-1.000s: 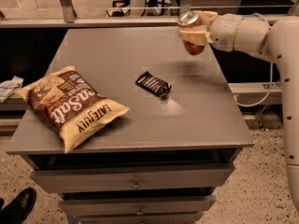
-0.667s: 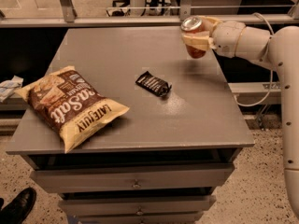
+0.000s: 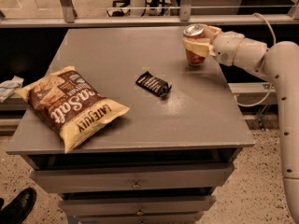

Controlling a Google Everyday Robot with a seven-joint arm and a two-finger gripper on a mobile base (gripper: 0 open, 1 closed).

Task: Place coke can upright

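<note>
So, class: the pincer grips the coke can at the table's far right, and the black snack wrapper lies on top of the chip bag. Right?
Not quite. In the camera view the black snack wrapper lies on the bare table, apart from the chip bag. The pincer does grip the coke can at the far right.

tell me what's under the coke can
Only bare table under the coke can, near the far right edge. The claw grips the can around its middle, hiding that band. Whether the base touches the table or hangs just above cannot be told.
</note>
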